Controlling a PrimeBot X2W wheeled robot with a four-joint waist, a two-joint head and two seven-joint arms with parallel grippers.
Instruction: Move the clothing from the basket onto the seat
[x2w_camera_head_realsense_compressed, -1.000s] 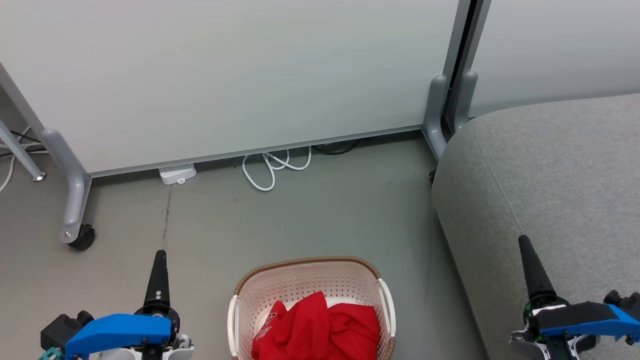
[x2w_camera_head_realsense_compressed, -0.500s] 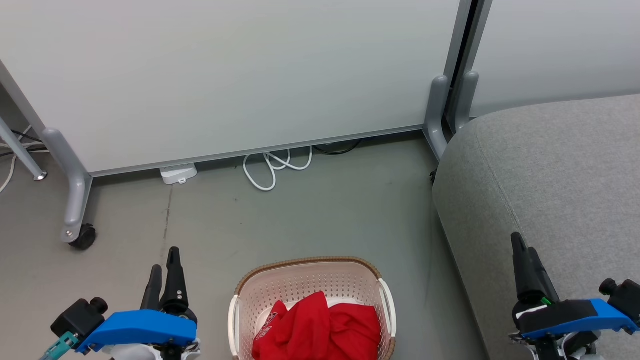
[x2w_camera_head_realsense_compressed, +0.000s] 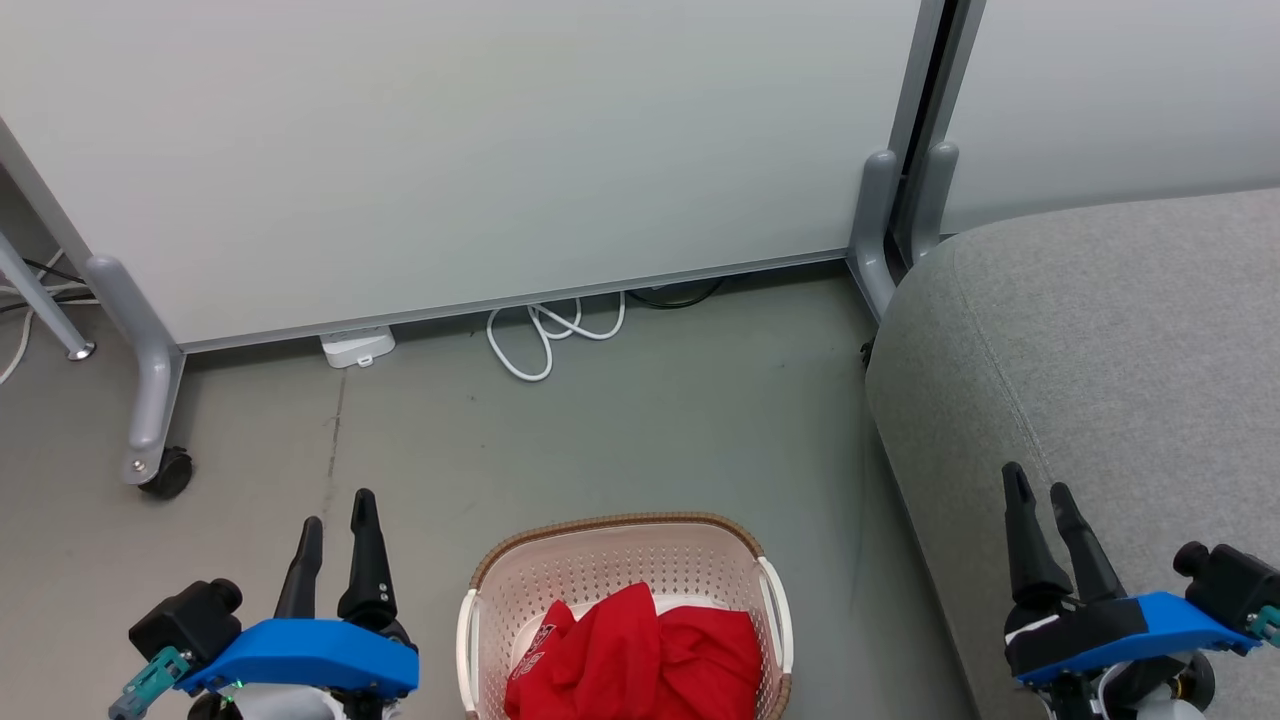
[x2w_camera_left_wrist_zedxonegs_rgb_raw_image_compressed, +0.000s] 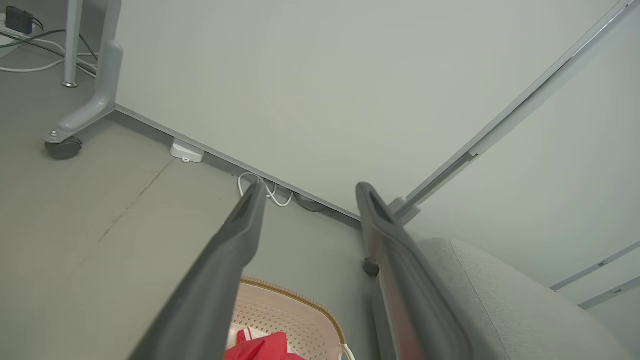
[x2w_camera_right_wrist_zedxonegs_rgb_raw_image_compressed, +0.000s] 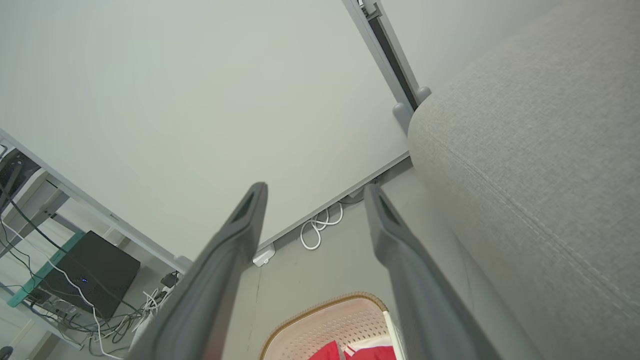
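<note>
Head view: red clothing (x2w_camera_head_realsense_compressed: 640, 655) lies heaped inside the basket (x2w_camera_head_realsense_compressed: 620, 560).

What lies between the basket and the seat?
A bare strip of grey floor separates the basket from the seat, as the head view shows.

1. Basket (x2w_camera_head_realsense_compressed: 600, 527): near side cut off by head view's bottom edge.
2. Clothing (x2w_camera_head_realsense_compressed: 650, 655): lower part cut off, white print too small to read.
3. Seat (x2w_camera_head_realsense_compressed: 1120, 330): runs off right edge.
</note>
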